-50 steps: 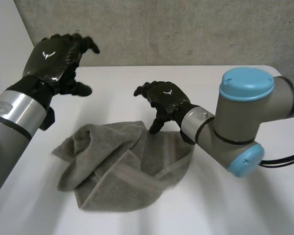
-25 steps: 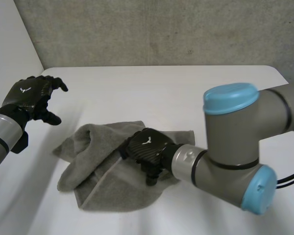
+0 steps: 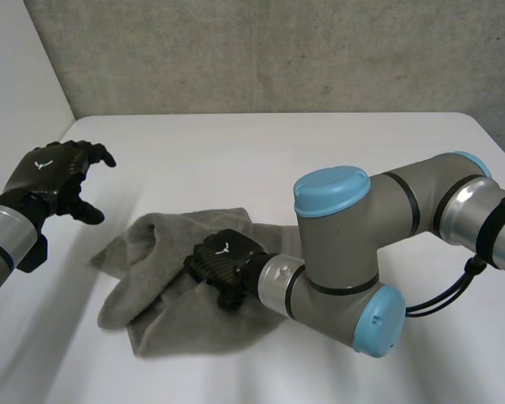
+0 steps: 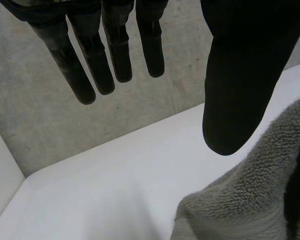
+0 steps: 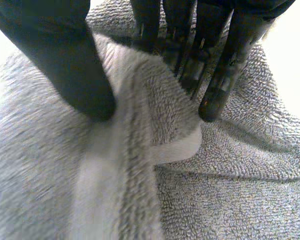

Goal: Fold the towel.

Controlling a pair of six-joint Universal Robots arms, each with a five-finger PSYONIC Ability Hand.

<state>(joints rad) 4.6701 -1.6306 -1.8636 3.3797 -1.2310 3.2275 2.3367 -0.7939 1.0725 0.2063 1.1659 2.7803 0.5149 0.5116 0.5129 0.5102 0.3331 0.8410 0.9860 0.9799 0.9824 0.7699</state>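
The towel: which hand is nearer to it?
Right. The right hand pinches a fold in the middle of the towel; the left hand hovers open, apart from its edge.

Left hand [image 4: 242,75] poised with straight fingers [image 4: 92,65] above the white counter [image 4: 110,185], a bunched grey towel [image 4: 250,200] beside its thumb, concrete wall [image 4: 35,120] beyond.

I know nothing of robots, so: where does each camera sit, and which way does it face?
Head view: between and behind the arms, looking down at the table; shows both arms, left hand raised, right hand on the towel.
Left wrist view: on the left wrist, looking along open fingers towards wall and towel.
Right wrist view: on the right wrist, looking down at a towel fold pinched by its hand.
All three share the towel.
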